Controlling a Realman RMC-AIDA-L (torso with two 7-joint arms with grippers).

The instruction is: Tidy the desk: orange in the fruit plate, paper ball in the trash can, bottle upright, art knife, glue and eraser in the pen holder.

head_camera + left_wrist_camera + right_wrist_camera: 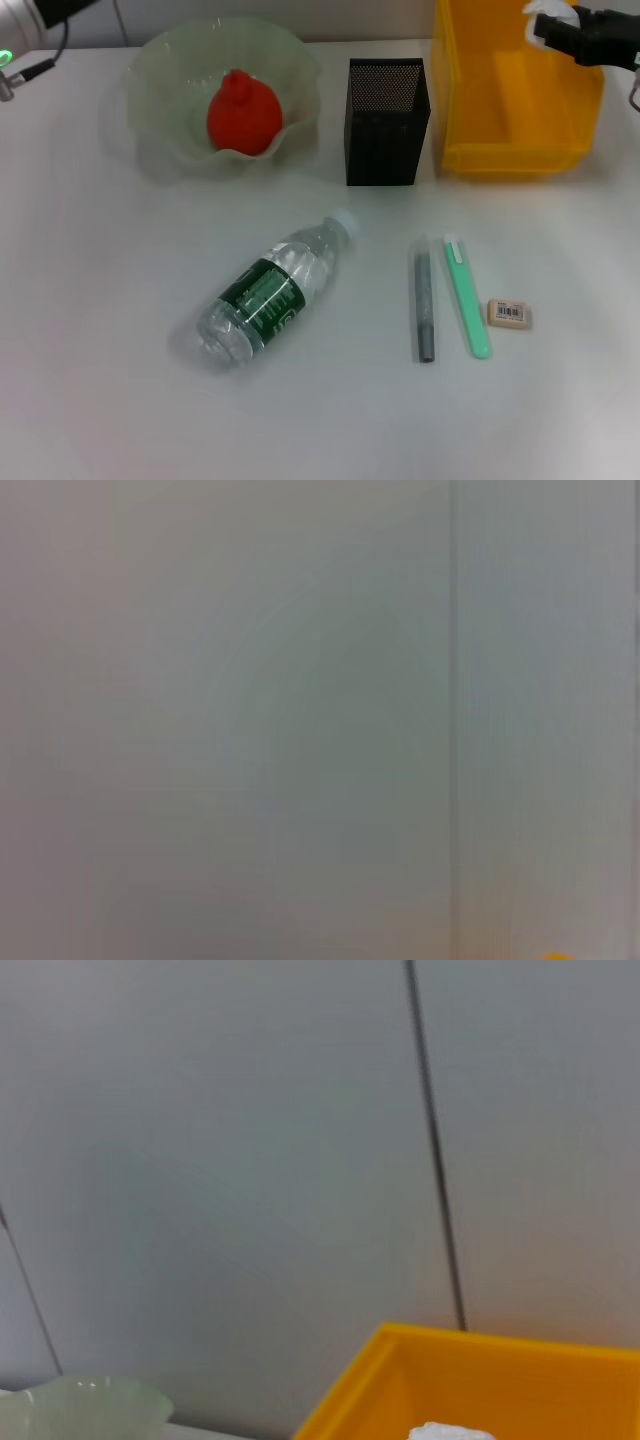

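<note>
White desk: right hand [548, 22] clamps crumpled white paper ball [551, 12] above yellow trash can [470, 100].

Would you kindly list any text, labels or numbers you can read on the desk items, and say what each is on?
None can be read.
bottle: dark-green label with white print, too blurred to read.
eraser: white barcode label, bars and digits too small to read.

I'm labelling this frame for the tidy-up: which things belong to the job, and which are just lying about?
Job:
orange in fruit plate
paper ball held over trash can by right gripper
bottle, lying down
eraser
green art knife
grey glue stick
pen holder

Lying about:
nothing
</note>
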